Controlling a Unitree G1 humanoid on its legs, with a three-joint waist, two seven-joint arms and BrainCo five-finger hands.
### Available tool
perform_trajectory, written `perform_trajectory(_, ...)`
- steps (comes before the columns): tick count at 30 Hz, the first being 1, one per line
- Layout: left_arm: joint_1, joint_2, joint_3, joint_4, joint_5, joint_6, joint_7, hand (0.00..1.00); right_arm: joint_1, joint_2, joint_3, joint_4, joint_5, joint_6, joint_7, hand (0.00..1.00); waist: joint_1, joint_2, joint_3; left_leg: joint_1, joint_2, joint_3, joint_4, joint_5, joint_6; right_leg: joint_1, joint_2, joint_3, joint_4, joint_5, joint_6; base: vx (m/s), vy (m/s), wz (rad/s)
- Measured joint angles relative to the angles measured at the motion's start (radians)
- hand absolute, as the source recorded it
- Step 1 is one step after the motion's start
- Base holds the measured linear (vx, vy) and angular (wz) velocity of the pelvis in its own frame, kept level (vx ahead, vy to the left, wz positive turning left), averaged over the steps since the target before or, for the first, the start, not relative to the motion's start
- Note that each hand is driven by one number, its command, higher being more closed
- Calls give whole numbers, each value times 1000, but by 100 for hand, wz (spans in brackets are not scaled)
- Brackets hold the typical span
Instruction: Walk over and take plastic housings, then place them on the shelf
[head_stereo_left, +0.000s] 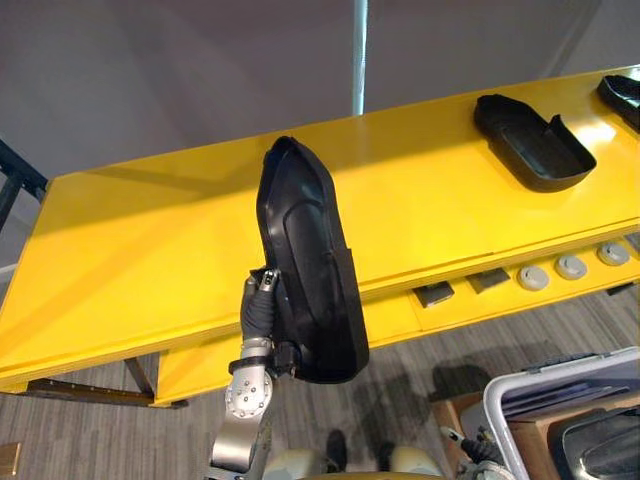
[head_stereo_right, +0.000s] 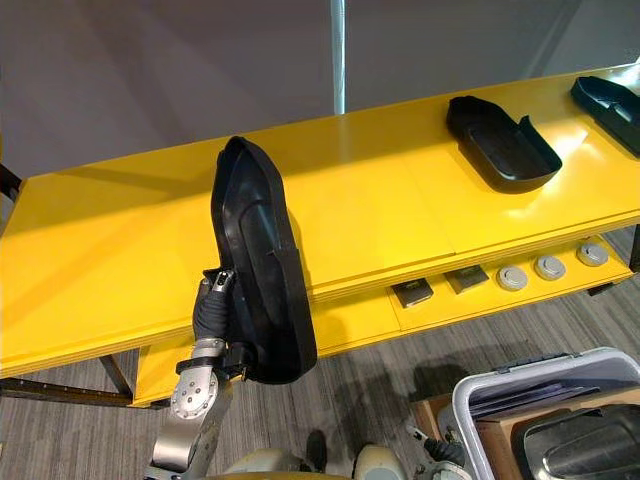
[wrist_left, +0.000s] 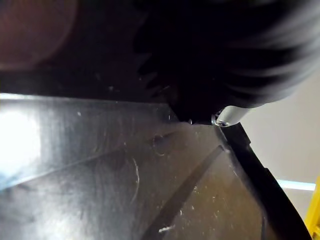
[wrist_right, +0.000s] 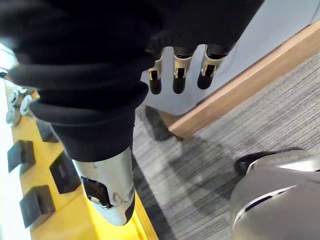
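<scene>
Yellow shelf (head_stereo_left: 130, 260) carries a second housing (head_stereo_left: 530, 140) toward its right end and a third housing (head_stereo_left: 622, 98) at its back right corner. Over the shelf's front edge a black plastic housing (head_stereo_left: 305, 260) stands on end, its lower rim clamped in the left hand (head_stereo_left: 262, 310). Right hand (wrist_right: 175, 67) hangs with relaxed fingers, holding nothing.

A grey wall (head_stereo_left: 150, 80) with a pale vertical strip (head_stereo_left: 360, 55) stands far; grey carpet (head_stereo_left: 440, 350) lies near, under a yellow shelf (head_stereo_left: 130, 260).
</scene>
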Motion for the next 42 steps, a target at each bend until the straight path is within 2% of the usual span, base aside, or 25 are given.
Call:
perform_trajectory(1,-3,0,-6,12,16,5,8,100,0,-1,-1,8,-9,-1,0,0,0,8,-6,12,7,7,-22,13,-16,11,8,1,-24,19,0,-6,-79,-8)
perform_trajectory(2,-5,0,-8,19,29,6,15,100,-1,0,-3,16,-13,-1,0,0,0,13,-10,15,13,8,-28,13,-15,16,14,1,-38,28,2,-20,-45,-14)
perform_trajectory(3,-17,-1,-9,29,45,11,19,100,0,4,-3,27,-18,-1,-1,0,-2,12,-11,25,15,10,-40,27,5,30,19,2,-59,36,1,-42,-47,-7)
perform_trajectory(4,-37,-1,-9,37,67,19,29,100,2,5,-4,27,-24,-1,-1,0,-2,14,-12,28,18,9,-51,37,9,33,23,2,-72,45,-3,-51,-32,-4)
perform_trajectory(7,-110,-2,-8,81,118,33,69,100,1,3,-4,27,-26,-1,-1,0,-4,15,-12,29,25,9,-88,69,-12,31,34,1,-107,76,-10,-101,-24,-2)
perform_trajectory(9,-143,-3,-7,112,133,42,91,100,1,4,-4,27,-27,-1,-2,0,-7,18,-13,29,33,10,-105,79,0,29,45,2,-124,93,-14,-115,-13,-7)
perform_trajectory(11,-189,-4,-6,164,146,53,127,100,2,4,-3,27,-29,0,-2,0,-15,19,-14,31,45,16,-129,94,4,27,59,4,-149,119,-16,-154,-4,-8)
perform_trajectory(13,-230,-3,1,213,152,70,162,100,2,4,-1,27,-36,1,-2,0,-32,19,-15,30,53,30,-152,102,-10,27,67,4,-178,138,-8,-165,5,-10)
perform_trajectory(16,-331,-2,37,308,152,94,208,100,14,2,2,25,-48,5,-3,0,-41,19,-14,26,70,81,-159,100,-8,29,72,3,-218,164,-11,-169,4,-21)
perform_trajectory(22,-564,44,107,504,150,118,279,100,43,0,6,15,-65,6,-2,0,-63,7,-13,-1,90,120,-159,103,-11,15,81,-7,-251,177,-23,-44,-18,-17)
perform_trajectory(24,-619,63,117,558,148,119,285,100,47,0,8,15,-65,6,-2,0,-71,5,-13,-14,91,121,-159,105,-16,1,81,-10,-251,184,-21,11,-19,-9)
perform_trajectory(26,-661,87,125,607,131,119,292,100,42,-1,31,15,-65,6,-1,0,-94,4,-13,-26,92,122,-159,112,-24,-16,79,-18,-241,184,-21,23,-8,-2)
perform_trajectory(30,-741,127,157,715,90,124,298,100,32,0,45,15,-65,7,0,0,-110,-1,-9,-43,94,135,-159,120,-36,-60,72,-25,-197,186,-22,82,-16,-11)
perform_trajectory(32,-792,149,175,781,75,130,298,100,18,2,46,15,-65,7,1,0,-112,-1,-2,-52,97,144,-153,125,-37,-79,72,-24,-176,184,-36,129,-24,-8)
perform_trajectory(36,-911,193,231,872,49,146,300,100,-18,-1,49,14,-65,5,1,0,-113,1,50,-61,100,148,-152,137,-37,-102,74,-24,-152,173,-50,92,-22,-6)
perform_trajectory(37,-937,206,234,888,40,147,304,0,-24,-3,56,14,-65,5,1,0,-113,2,55,-72,102,148,-152,137,-37,-116,75,-24,-146,167,-52,81,-23,-2)
perform_trajectory(42,-990,217,279,905,13,149,322,0,-43,-17,85,13,-65,0,1,0,-112,3,76,-93,103,146,-152,145,-50,-151,73,-25,-119,157,-59,37,-11,-3)
